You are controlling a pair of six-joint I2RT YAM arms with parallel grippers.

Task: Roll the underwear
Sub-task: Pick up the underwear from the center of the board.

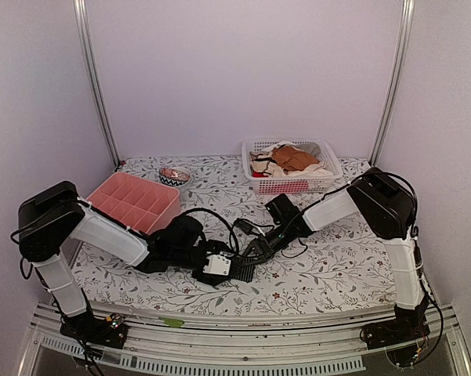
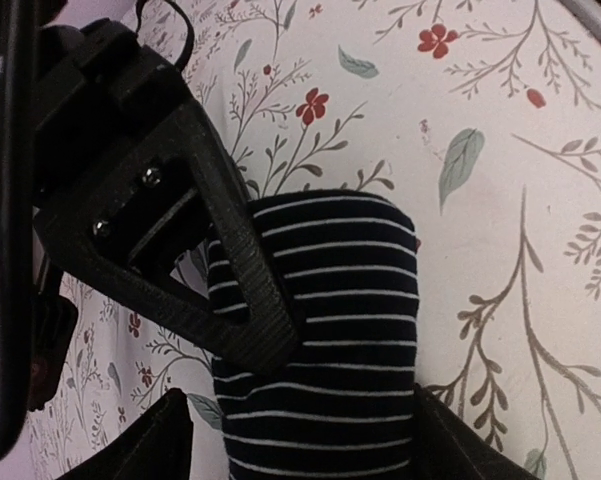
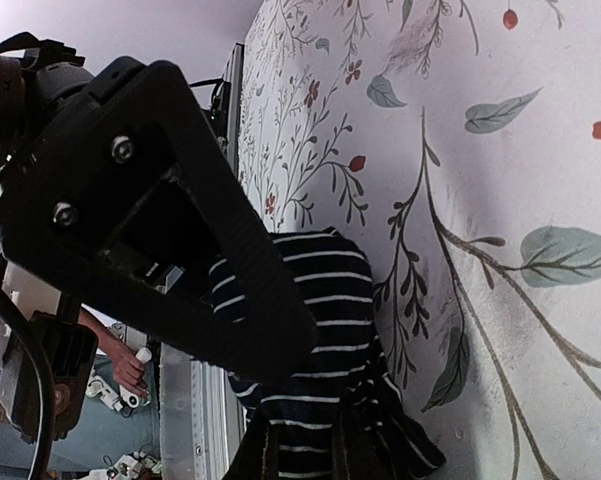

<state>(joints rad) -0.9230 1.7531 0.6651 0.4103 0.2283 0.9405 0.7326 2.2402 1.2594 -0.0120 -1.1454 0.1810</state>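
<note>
The underwear [image 1: 246, 272] is a dark navy roll with thin white stripes, lying on the floral tablecloth near the front edge. In the left wrist view the underwear [image 2: 350, 300] stands between my left gripper's [image 2: 305, 450] two fingers; the right finger touches it and the left stands a little apart, so the gripper is open. A finger of the right gripper [image 2: 245, 290] lies across the roll's top. In the right wrist view my right gripper [image 3: 310, 455] is shut on the underwear's [image 3: 320, 300] near end. Both grippers [image 1: 239, 270] [image 1: 256, 252] meet at the roll.
A pink compartment tray [image 1: 133, 202] sits at the left. A white basket [image 1: 291, 184] with orange-brown and cream garments stands at the back. A small patterned bowl [image 1: 174, 176] is behind the tray. Black cables [image 1: 219, 223] loop between the arms. The table's metal front rail [image 1: 243, 321] runs close by.
</note>
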